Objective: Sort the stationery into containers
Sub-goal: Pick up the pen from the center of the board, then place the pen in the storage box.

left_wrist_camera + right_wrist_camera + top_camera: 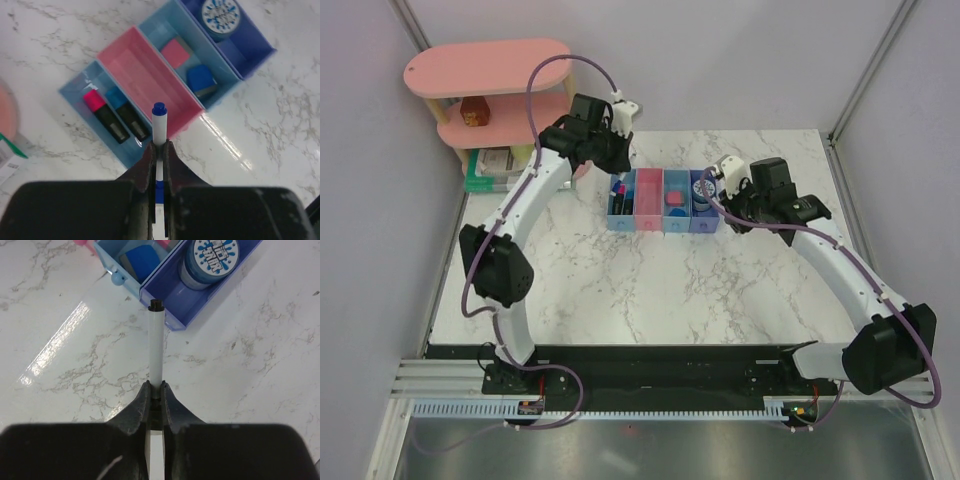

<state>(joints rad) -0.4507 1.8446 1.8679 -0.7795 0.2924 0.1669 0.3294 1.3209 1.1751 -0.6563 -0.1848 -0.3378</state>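
Left wrist view: left gripper (159, 148) clamped on white pen with blue cap (159, 125), cap over the near wall of the empty pink bin (142, 75). I'd advance, align the pen with the bin's long axis, and lower before release. Right wrist view: right gripper (155, 390) pinching white pen with black tip (156, 345), tip just short of darker blue bin (176, 304) holding round tin (212, 260). Stagger the drops to avoid an arm clash.

The pink bin (142, 80) stands empty; two markers (106, 117) crowd the light-blue bin (80, 97) beside it.
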